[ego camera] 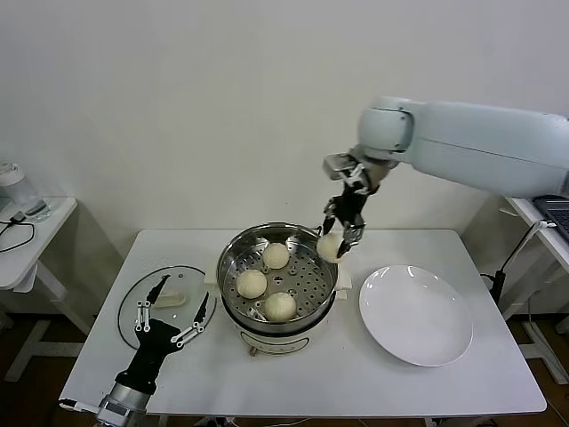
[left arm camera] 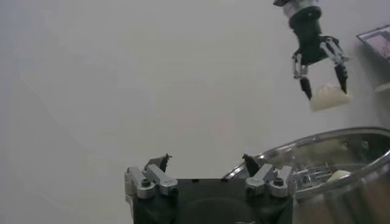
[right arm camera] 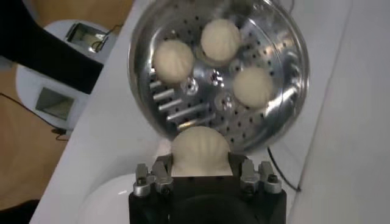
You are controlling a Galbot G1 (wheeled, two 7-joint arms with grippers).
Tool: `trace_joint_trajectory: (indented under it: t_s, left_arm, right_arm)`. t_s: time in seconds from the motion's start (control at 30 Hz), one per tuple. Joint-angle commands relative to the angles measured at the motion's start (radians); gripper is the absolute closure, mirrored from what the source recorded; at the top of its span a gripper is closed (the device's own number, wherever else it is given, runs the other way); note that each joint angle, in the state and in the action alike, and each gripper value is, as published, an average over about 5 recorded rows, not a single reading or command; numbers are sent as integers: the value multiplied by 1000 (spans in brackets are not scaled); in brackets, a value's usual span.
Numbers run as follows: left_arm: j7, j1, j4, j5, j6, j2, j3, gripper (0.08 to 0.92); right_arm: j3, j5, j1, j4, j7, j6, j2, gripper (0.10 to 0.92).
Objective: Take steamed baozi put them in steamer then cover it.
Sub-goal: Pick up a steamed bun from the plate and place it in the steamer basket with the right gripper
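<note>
At the far left of the table (ego camera: 107,374), the cover (ego camera: 164,302) is seen lying flat with its cream handle up, just beside the steamer (ego camera: 277,277). The left hand (ego camera: 171,313) is held well above the table with its fingers spread wide and nothing between them. In the middle of the table, the steamer stands uncovered, and three steamed baozi (ego camera: 252,284) are already set on its perforated tray, apart from one another. Above the steamer's right rim, a fourth bun (ego camera: 330,246) is clamped between the fingers of the right hand (ego camera: 339,238), which is pointed downward; in the right wrist view the bun (right arm camera: 199,151) is seen directly over the tray's open near part. To the right, a white plate (ego camera: 415,313) lies bare. By this showing, the task is judged well advanced: one bun is left to be lowered and let go, and the lid is then to be placed. The white table is backed by a plain pale wall (ego camera: 178,107).
</note>
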Motion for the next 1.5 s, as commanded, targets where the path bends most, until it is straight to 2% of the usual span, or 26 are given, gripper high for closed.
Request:
trace_joint_trajectory:
  t_s: [0.03, 0.93, 1.03, 1.27, 1.5]
  left_arm:
    - [-2, -1, 4, -1, -3, 1, -6, 177]
    - [-5, -6, 8, -7, -6, -3, -34, 177]
    - [-6, -7, 7, -9, -5, -3, -41, 177]
    - [-6, -4, 5, -7, -5, -5, -39, 177]
    - [-11, -2, 1, 15, -1, -9, -37, 177]
  right_arm:
    - [-60, 8, -42, -13, 48, -30, 132, 384]
    - [-49, -62, -163, -119, 100, -51, 190, 381]
    - [-50, -67, -164, -119, 100, -50, 192, 358]
    - [-39, -75, -164, -102, 98, -48, 177, 226]
    - [81, -76, -146, -29, 109, -34, 89, 203]
